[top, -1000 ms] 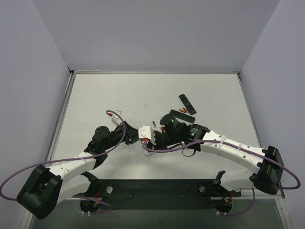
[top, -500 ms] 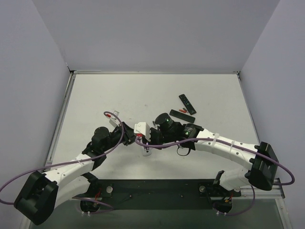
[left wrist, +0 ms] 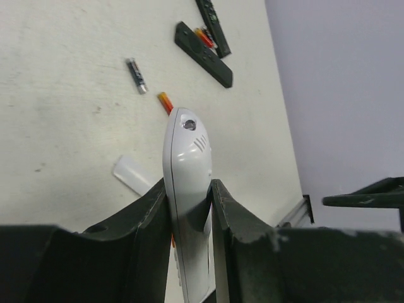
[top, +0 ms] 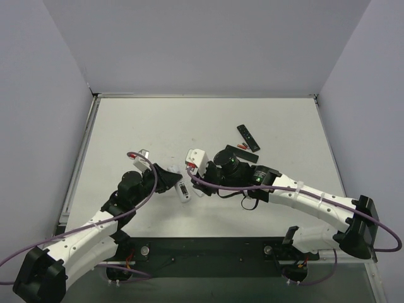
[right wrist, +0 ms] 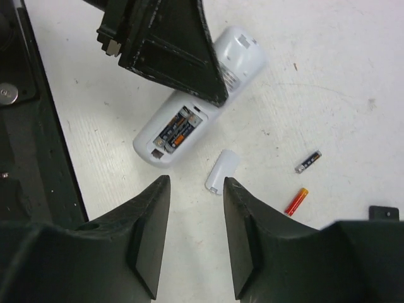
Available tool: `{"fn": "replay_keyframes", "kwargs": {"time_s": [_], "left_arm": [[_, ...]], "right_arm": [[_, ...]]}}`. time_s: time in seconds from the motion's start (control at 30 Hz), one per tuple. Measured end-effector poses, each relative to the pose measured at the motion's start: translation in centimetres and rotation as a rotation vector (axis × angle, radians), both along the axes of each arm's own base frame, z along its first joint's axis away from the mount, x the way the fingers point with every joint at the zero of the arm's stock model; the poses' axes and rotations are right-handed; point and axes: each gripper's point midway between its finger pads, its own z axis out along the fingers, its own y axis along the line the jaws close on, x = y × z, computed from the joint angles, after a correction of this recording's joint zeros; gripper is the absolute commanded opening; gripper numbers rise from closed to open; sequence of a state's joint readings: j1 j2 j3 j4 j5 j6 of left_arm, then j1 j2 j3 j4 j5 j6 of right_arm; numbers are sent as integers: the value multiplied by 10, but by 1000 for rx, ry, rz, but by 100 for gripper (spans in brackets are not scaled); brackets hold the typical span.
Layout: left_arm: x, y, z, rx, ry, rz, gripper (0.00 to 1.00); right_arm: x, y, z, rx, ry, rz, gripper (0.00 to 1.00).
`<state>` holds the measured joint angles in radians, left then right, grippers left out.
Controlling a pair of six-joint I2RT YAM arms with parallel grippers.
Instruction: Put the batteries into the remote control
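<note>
My left gripper (left wrist: 189,196) is shut on a white remote control (left wrist: 184,158) and holds it on edge; in the top view the left gripper (top: 172,181) has the remote (top: 183,189) at its tip. The right wrist view shows the remote (right wrist: 243,57) back side up, its open bay (right wrist: 177,129) with cells inside. A loose white cover (right wrist: 222,170) lies beside it. A dark grey battery (right wrist: 308,161) and a red battery (right wrist: 295,201) lie on the table. My right gripper (right wrist: 194,189) is open and empty above the cover, and in the top view it (top: 204,179) is just right of the remote.
Two black remote pieces (left wrist: 203,53) (left wrist: 213,19) lie farther back with a red cell (left wrist: 201,35) between them; both also show in the top view (top: 248,137). Grey walls enclose the white table (top: 126,126). A black base rail (right wrist: 25,158) runs along the near edge.
The two grippers were together at the remote; now the right gripper has moved slightly farther back, open. The left gripper has kept the remote and shifted slightly left.
</note>
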<state>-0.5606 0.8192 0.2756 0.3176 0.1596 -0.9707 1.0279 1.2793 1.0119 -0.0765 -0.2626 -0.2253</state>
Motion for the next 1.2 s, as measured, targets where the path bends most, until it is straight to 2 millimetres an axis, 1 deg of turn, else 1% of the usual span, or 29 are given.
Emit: {"fn": "replay_keyframes", "kwargs": {"time_s": [0.07,0.13,0.2,0.27,0.33,0.4,0.5,0.63,0.77,0.97,1.13,1.2], "left_arm": [[5,13,-8,41,-3,56,0],[9,26,-16,74,0,109,0],[10,39,-23,99,5,159,0],[11,49,-30,117,8,199,0],[10,58,-35,126,9,228,0],[8,63,-38,129,5,250,0],[6,69,-40,124,-8,273,0],[4,74,-44,118,-13,295,0],[3,76,-44,100,-11,309,0],[1,77,-51,83,11,318,0],[-1,78,-62,81,42,326,0],[0,78,-63,80,49,327,0]], "right_arm": [[4,-6,3,15,10,-60,38],[8,-12,-4,14,41,-121,38],[12,-21,-22,-15,85,-185,38],[15,-30,-47,-62,138,-248,38],[16,-35,-73,-119,193,-296,38],[17,-38,-95,-169,238,-340,38],[16,-40,-123,-229,298,-389,38],[14,-41,-150,-284,359,-440,40],[19,-34,-164,-308,391,-478,40],[29,-22,-170,-315,396,-504,41],[32,-22,-178,-342,396,-518,42],[31,-23,-180,-354,398,-521,41]]}}
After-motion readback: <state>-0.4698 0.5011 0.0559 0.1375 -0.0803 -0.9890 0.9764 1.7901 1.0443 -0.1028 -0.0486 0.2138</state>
